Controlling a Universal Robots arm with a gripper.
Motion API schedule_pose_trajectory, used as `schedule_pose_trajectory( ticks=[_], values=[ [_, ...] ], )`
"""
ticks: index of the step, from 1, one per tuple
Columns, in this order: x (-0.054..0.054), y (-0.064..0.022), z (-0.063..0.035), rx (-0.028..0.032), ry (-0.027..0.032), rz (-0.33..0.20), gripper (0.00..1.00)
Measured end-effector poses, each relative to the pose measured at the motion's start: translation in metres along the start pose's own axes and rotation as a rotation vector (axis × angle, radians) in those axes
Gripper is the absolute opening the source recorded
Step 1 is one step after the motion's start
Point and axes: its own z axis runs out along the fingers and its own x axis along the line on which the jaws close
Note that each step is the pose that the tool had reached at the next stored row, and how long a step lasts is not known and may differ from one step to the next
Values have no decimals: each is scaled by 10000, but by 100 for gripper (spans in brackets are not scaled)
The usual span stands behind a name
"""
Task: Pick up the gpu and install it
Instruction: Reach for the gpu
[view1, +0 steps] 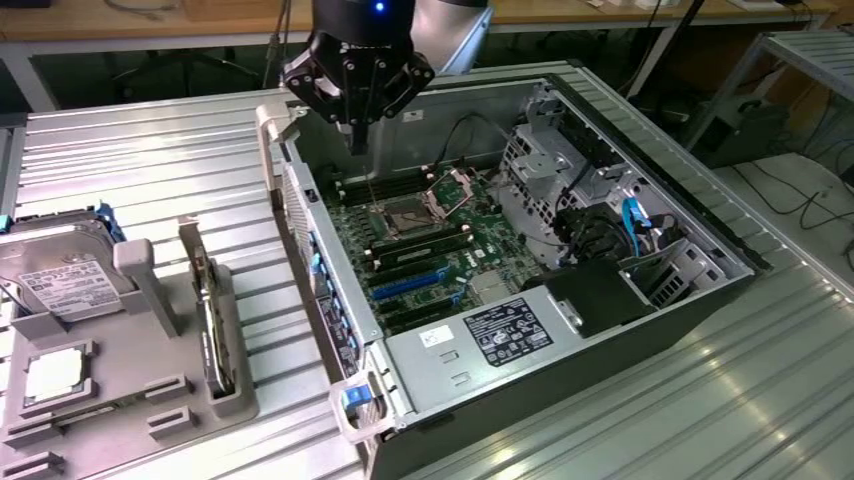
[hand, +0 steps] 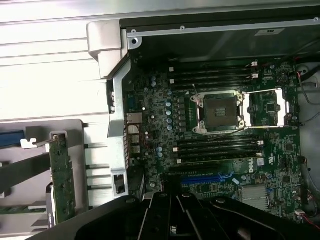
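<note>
The gpu (view1: 214, 325) stands on its edge in a slot of the grey holder (view1: 134, 410), at the exterior view's left of the open computer case (view1: 667, 230). In the wrist view the gpu (hand: 62, 182) appears as a narrow green board with a silver bracket at one end. My gripper (view1: 358, 135) hangs over the far corner of the case, above the motherboard (view1: 441, 255) and well apart from the gpu. Its fingers are shut together and point down with nothing between them.
A silver hard drive (view1: 60, 275) with a white label and a small square CPU chip (view1: 56, 375) also sit in the holder. On the motherboard are an open CPU socket (hand: 220, 112) and blue card slots (view1: 407, 285). Cables and drive cages fill the case's right side.
</note>
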Motion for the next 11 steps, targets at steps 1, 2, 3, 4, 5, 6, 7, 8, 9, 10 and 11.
schedule_pose_trajectory(
  ticks=[1,2,3,4,5,6,7,8,9,10,11],
  values=[
    [6,0,1,1,8,1,11],
    [11,-1,1,2,16,1,11],
    [16,-1,1,2,23,1,11],
    [21,-2,1,3,31,1,11],
    [27,-2,2,3,38,2,11],
    [32,-2,2,4,45,2,11],
    [37,-3,3,4,52,3,11],
    [43,-3,3,5,59,2,11],
    [50,-4,4,5,68,3,11],
    [56,-4,4,6,76,3,11],
    [63,-5,5,7,84,3,11]
  ],
)
